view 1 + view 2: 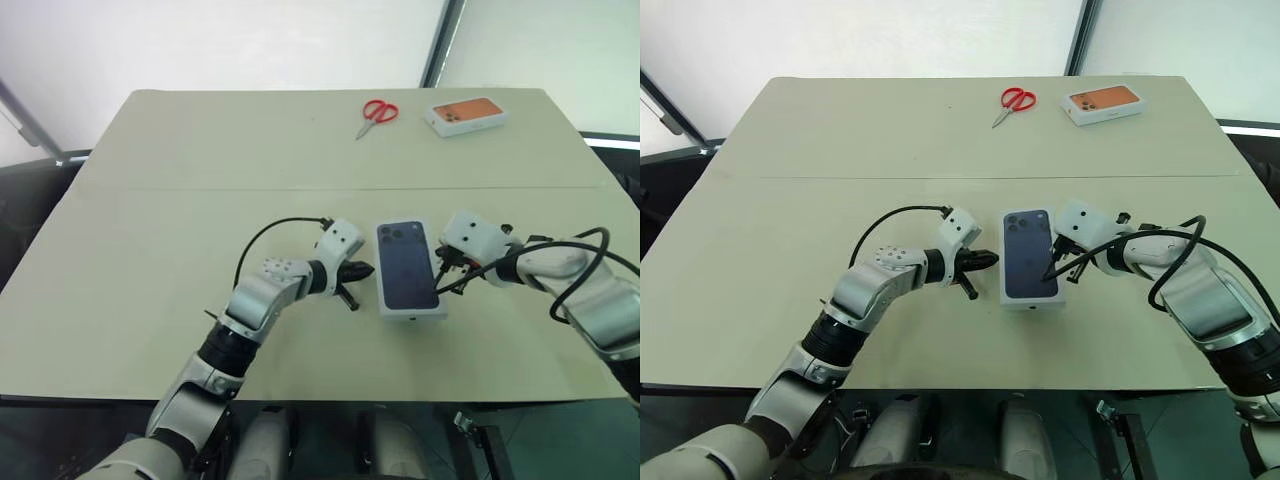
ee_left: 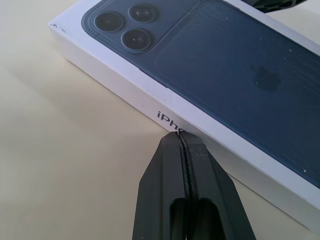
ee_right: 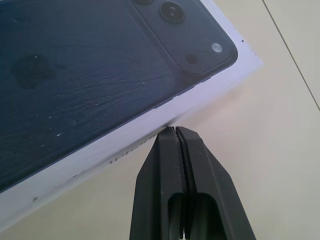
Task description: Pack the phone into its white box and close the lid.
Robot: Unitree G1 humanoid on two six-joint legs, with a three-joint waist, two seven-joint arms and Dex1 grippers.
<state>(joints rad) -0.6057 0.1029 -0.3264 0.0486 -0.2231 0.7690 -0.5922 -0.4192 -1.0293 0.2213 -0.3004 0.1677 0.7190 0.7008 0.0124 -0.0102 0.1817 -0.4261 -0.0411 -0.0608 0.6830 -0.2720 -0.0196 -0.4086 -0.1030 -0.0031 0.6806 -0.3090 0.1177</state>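
The lid (image 1: 408, 265), white with a dark blue phone picture on top, lies flat and closed over the white box near the table's front middle. The phone itself is hidden. My left gripper (image 1: 362, 272) is shut, its tip against the lid's left side wall (image 2: 125, 90). My right gripper (image 1: 445, 283) is shut too, with its tip at the lid's right side nearer the back corner. In the left wrist view the shut fingertips (image 2: 179, 134) meet the white wall just under the printed lettering. In the right wrist view the shut fingertips (image 3: 175, 130) touch the wall below the lid's top face (image 3: 75, 75).
Red-handled scissors (image 1: 378, 112) and an orange-topped white box (image 1: 465, 115) lie at the far right of the beige table (image 1: 180, 200). A black cable loops from each wrist over the tabletop.
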